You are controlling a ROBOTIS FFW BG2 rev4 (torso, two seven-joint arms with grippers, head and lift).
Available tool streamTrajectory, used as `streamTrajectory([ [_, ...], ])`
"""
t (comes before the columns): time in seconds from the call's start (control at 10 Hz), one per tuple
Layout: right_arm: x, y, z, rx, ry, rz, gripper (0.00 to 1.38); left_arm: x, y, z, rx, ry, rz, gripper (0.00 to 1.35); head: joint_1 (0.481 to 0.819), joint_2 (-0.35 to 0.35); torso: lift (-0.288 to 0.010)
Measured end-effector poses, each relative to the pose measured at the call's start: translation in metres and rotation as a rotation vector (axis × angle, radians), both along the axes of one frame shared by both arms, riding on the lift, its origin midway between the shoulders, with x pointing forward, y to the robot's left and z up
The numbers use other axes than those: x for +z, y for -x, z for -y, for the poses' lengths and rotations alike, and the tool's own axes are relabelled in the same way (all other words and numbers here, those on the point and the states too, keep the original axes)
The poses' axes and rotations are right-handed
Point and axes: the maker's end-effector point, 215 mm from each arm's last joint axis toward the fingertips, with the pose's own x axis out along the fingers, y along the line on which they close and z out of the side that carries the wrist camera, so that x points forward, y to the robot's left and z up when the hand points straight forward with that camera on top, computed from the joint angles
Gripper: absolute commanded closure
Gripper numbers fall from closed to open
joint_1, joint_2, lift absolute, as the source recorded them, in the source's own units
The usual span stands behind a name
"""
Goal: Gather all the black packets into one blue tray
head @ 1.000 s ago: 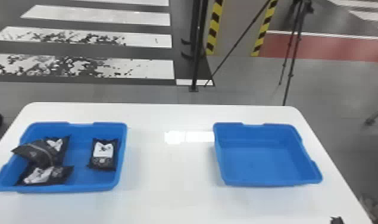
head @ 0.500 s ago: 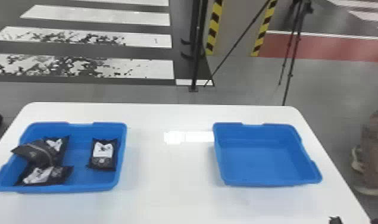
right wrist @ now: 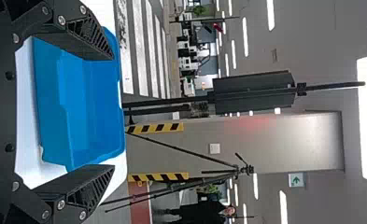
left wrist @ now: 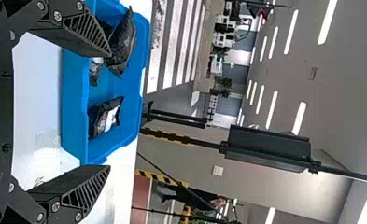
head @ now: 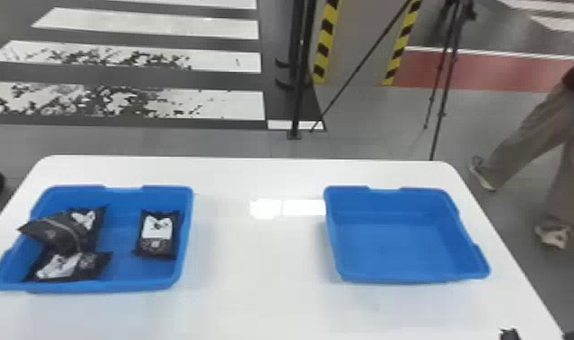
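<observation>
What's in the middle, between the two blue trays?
Just bare white tabletop with shiny patches of light on it, between the left blue tray and the right blue tray. The head view shows that.

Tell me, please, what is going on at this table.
Nothing is being handled: the left gripper and the right gripper are both open and hold nothing. Three black packets lie in the left blue tray, two overlapping and one apart. The right blue tray has none, so all three packets share one tray.
</observation>
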Motion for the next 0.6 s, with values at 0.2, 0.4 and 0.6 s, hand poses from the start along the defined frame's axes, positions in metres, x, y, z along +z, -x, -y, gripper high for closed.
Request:
streamTrajectory([
  [0.2,-0.0021,-0.0008,-0.0008,0.000,-0.006,-0.003,0.21,-0.0025,0.0000,0.0020,-0.006,0.006,-0.008,0.18,0.695,-0.130,-0.110],
  [0.4,-0.0035,-0.0012,-0.0023,0.003,-0.011,-0.007,0.21,-0.0044,-0.0016,0.0058,-0.016,0.014,-0.013,0.18,0.695,-0.135,-0.110],
  [0.6,-0.0033,-0.0024,-0.0039,0.005,-0.014,-0.005,0.21,-0.0048,-0.0030,0.0081,-0.023,0.018,-0.014,0.18,0.695,-0.136,-0.110],
])
